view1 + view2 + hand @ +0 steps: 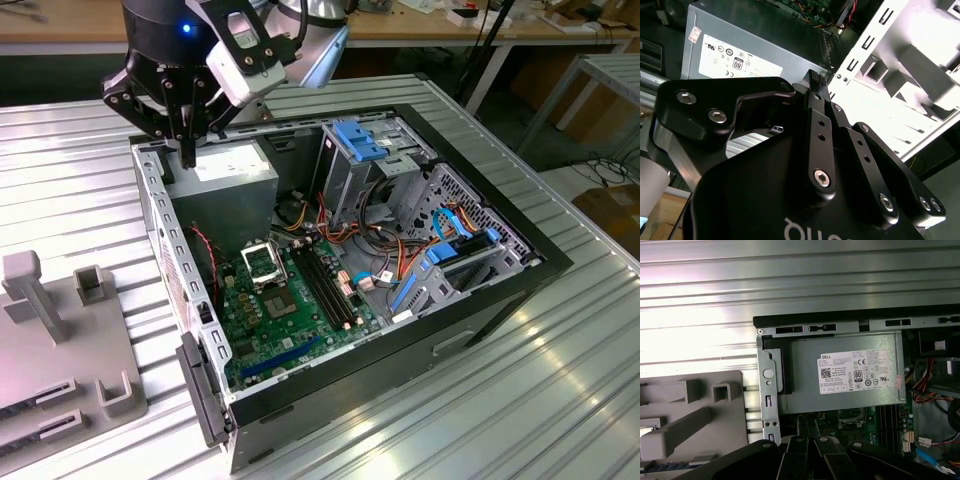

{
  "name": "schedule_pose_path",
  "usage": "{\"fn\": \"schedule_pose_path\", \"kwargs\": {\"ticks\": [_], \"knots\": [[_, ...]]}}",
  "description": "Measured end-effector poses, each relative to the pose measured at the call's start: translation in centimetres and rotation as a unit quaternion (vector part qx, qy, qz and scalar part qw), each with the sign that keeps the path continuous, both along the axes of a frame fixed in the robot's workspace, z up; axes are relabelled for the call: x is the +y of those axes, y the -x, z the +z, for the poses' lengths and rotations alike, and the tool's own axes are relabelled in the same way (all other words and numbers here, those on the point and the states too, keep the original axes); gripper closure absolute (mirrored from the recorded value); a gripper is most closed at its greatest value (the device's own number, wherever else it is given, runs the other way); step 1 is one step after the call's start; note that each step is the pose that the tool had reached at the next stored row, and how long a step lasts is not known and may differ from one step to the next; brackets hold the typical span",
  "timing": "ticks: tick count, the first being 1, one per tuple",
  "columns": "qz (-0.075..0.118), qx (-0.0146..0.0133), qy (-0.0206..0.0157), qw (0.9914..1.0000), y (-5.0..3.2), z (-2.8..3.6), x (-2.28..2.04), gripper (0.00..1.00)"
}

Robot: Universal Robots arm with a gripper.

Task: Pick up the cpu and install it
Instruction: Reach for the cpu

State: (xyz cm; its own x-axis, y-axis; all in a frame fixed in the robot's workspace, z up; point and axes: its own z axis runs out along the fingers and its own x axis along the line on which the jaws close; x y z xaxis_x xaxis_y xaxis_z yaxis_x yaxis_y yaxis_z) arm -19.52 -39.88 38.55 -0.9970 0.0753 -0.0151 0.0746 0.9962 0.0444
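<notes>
Fingers of the claw (188, 152) were pressed together above the power supply (235, 175). What looked like the cpu (645, 432) lay well apart, on the grey fixture (730, 425)

You have the gripper (187, 155), fingers pressed together, hanging at eleven o'clock over the power supply (235, 180) inside the open computer case (400, 370).

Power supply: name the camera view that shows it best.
The first wrist view: the power supply shows its whole labelled face, unblocked. The exterior view shows it at an angle, partly behind the gripper; in the second wrist view the gripper's links cover part.
</notes>
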Motion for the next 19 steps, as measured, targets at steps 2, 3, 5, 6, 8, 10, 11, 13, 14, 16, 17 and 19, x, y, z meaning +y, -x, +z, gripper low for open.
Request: {"fn": "schedule_pose_path", "kwargs": {"ticks": [2,3,5,6,8,10,11,13,14,16,17,19], "knots": [[0.000,0.0000,0.0000,1.00000,0.08,0.00,0.00,0.89],[0.000,0.0000,0.0000,1.00000,0.12,0.00,0.00,0.89],[0.000,0.0000,0.0000,1.00000,0.20,0.00,0.00,0.89],[0.000,0.0000,0.0000,1.00000,0.24,-0.01,0.00,0.89],[0.000,0.0000,0.0000,1.00000,0.33,-0.01,0.00,0.89],[0.000,0.0000,0.0000,1.00000,0.43,-0.01,0.00,0.89],[0.000,0.0000,0.0000,1.00000,0.50,-0.01,0.00,0.89],[0.000,0.0000,0.0000,1.00000,0.59,-0.01,0.00,0.89],[0.000,0.0000,0.0000,1.00000,0.65,-0.01,0.00,0.89],[0.000,0.0000,0.0000,1.00000,0.75,-0.01,0.00,0.89],[0.000,0.0000,0.0000,1.00000,0.80,-0.01,0.00,0.89],[0.000,0.0000,0.0000,1.00000,0.89,-0.02,0.00,0.89]]}}
